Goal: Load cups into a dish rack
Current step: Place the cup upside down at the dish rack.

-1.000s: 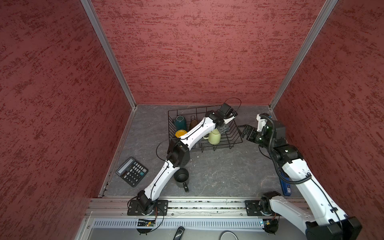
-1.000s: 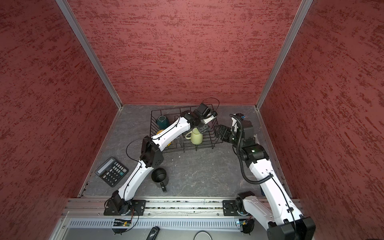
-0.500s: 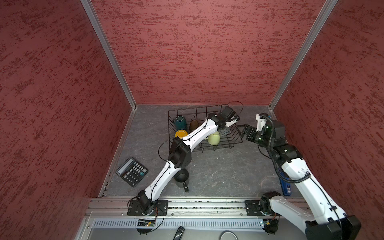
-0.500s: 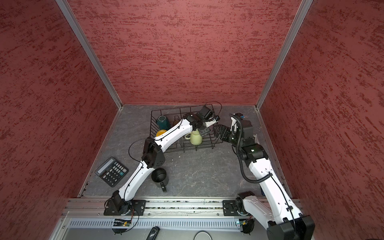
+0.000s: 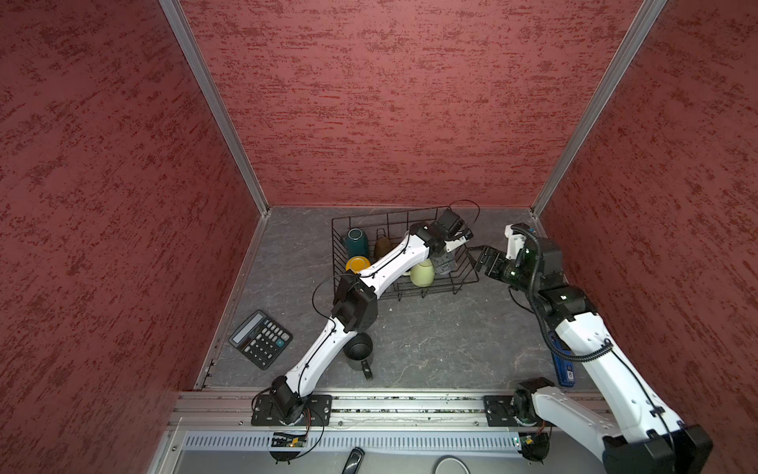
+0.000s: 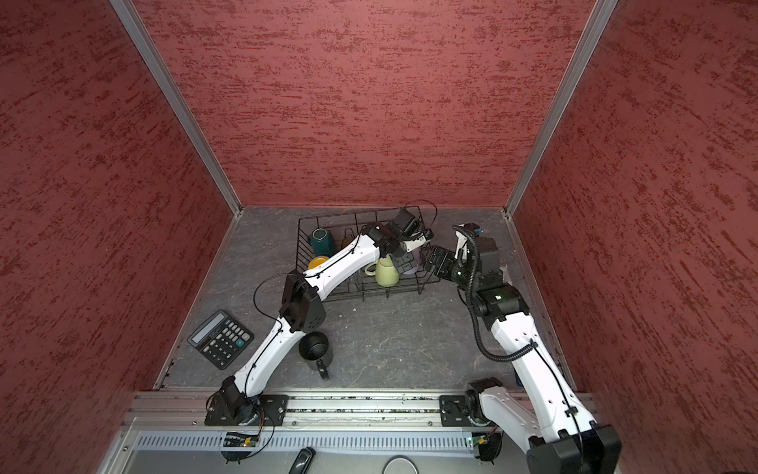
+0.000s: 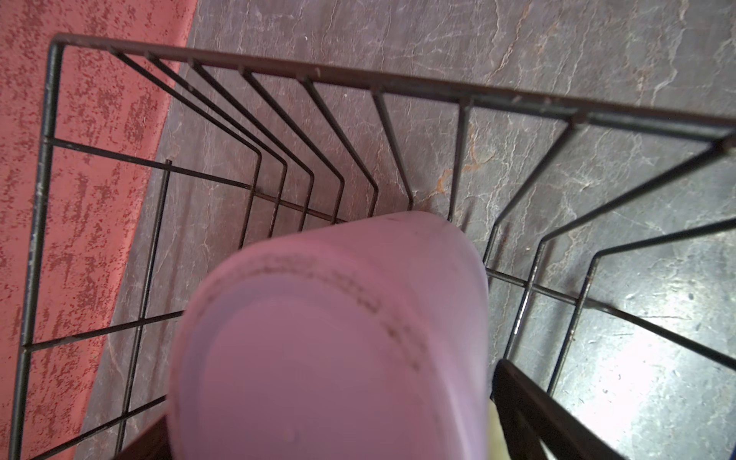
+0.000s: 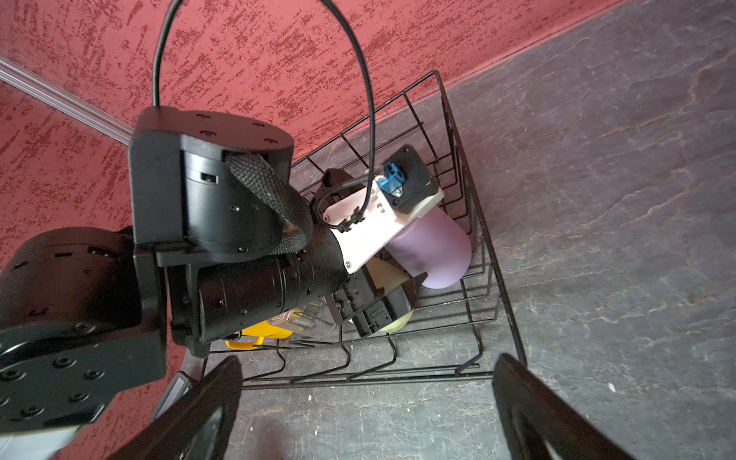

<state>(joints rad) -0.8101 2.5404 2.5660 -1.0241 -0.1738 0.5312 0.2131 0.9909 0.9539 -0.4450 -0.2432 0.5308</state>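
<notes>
Between the left fingers [image 7: 525, 402] sat the lilac tumbler [image 7: 330, 338]. The fingers stood spread wide on either side of it, and a sliver of pale cream showed between one finger and the tumbler's wall, so they were apart from it on that side and no squeeze could be seen. The tumbler leaned tilted at the end of the dish rack [image 7: 398, 85] nearest the right arm, its flat end blurred close to the left wrist camera. Just beside it in the rack was the cream mug [image 5: 422, 274]. Further along, the right wrist view showed the clear ribbed glass [image 8: 302, 318] next to the yellow mug [image 8: 255, 332]. The teal mug [image 5: 356, 242] and the brown glass [image 5: 382, 246] stood side by side toward the rack's far side.

Outside that same end of the rack, the right fingers [image 8: 529, 402] gaped fully and held nothing, hovering over the grey counter [image 8: 597, 199].

Well apart from the rack, the black mug [image 5: 359, 351] stood upright on the counter by the left arm's elbow. A calculator [image 5: 260, 338] lay near the left wall — its key print was too small to read. A blue object [image 5: 564, 369] lay by the right arm, its white label likewise unreadable.
</notes>
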